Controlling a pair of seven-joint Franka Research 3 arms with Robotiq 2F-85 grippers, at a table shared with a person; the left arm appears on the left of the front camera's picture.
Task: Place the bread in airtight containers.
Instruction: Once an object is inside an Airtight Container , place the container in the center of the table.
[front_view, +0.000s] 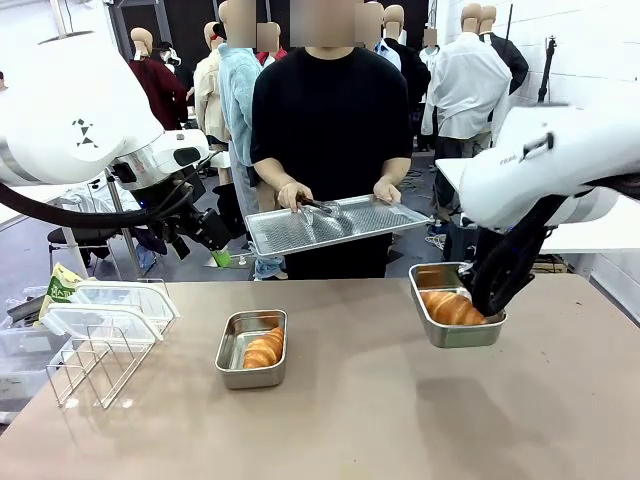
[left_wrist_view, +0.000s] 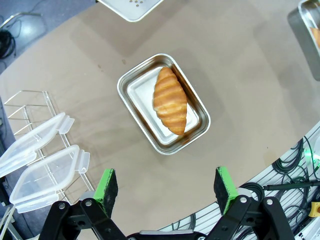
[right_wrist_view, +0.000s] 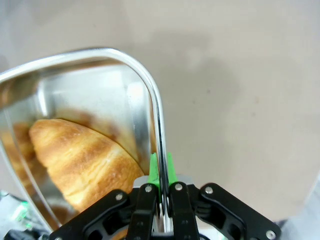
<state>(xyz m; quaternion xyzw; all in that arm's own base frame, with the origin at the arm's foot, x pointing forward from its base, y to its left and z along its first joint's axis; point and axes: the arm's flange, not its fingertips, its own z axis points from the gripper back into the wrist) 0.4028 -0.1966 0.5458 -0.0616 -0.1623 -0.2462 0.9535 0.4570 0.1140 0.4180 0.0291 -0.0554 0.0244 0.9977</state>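
Green packet (front_view: 62, 283) far left, print too small to read. My left gripper (left_wrist_view: 166, 181) hangs wide open above a tub (left_wrist_view: 121, 86) holding a croissant (left_wrist_view: 170, 102). My right gripper (right_wrist_view: 161, 167) is clamped on the rim of the second tub (right_wrist_view: 155, 110), second croissant (right_wrist_view: 85, 155) inside. Front camera adds a person (front_view: 330, 110) holding a tray (front_view: 290, 232).

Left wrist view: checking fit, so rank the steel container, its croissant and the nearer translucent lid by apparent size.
1. Steel container.
2. Nearer translucent lid, though nearness may enlarge it.
3. Croissant.
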